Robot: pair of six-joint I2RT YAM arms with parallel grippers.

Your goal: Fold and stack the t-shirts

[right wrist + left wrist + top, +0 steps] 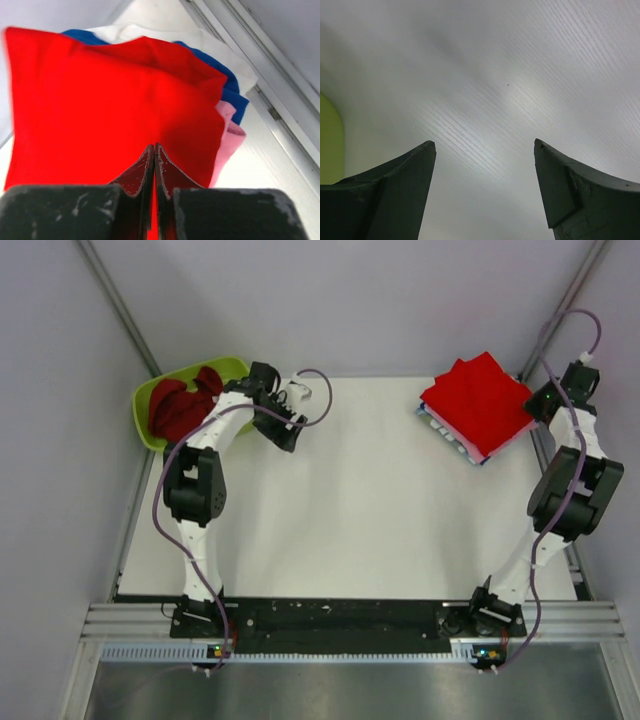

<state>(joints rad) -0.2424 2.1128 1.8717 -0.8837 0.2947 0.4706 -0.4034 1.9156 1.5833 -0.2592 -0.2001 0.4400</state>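
Right end effector: fingers pressed together, tips over the bright red t-shirt near its near edge. Red t-shirt tops the stack. Peeking out at its right: pink t-shirt, blue t-shirt, white cloth. Bench right of it.

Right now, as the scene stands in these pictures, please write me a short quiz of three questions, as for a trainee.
1. True or false: the left gripper is shut.
2. Which colour lies on top of the folded stack? A blue, B bright red, C pink.
3. Fill in the missing word: the dark red t-shirt lies in the lime-green ____.

Key: 1 false, its jaws stand wide apart. 2 B. 3 tub.
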